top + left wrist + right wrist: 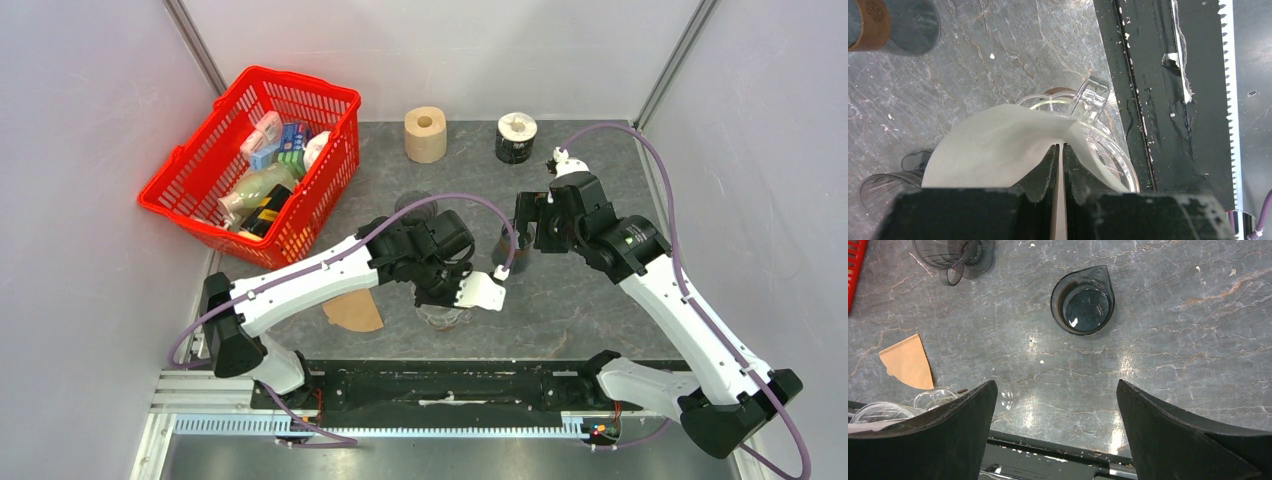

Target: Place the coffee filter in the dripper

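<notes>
My left gripper [460,288] is shut on a white paper coffee filter [484,291]. In the left wrist view the closed gripper [1059,146] pinches the filter [993,150] at its fold. The filter lies partly over the rim of a clear glass dripper [1113,150] with a handle [1093,92]. The dripper [445,318] stands near the table's front edge, just under the filter. My right gripper [527,232] is open and empty, above a dark glass server [1082,300]. In the right wrist view the right gripper [1055,382] holds nothing and the clear dripper [938,397] shows at lower left.
A brown paper filter [353,312] lies flat left of the dripper. A dark smoked dripper [415,205] stands behind it. A red basket [175,195] with groceries sits back left. Two rolls [425,133] [516,138] stand at the back. A black rail [450,385] runs along the front edge.
</notes>
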Robot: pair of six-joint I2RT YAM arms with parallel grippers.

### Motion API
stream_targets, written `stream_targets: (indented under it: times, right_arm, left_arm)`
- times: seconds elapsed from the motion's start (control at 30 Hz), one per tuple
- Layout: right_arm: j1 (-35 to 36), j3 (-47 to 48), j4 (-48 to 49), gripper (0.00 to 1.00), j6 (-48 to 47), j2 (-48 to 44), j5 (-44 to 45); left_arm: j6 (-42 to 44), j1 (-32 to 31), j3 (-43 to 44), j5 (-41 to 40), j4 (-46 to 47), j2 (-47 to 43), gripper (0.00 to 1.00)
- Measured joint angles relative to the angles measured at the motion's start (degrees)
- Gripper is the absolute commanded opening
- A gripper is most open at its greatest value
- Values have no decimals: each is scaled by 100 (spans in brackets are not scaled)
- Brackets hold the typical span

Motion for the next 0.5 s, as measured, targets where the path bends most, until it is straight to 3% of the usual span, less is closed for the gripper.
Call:
stream_targets:
  times: [0.5]
  right_arm:
    - [0,-37,-13,97,0,-9,-2]
  left_arm:
    - [157,-87,-101,-2,-13,7,16]
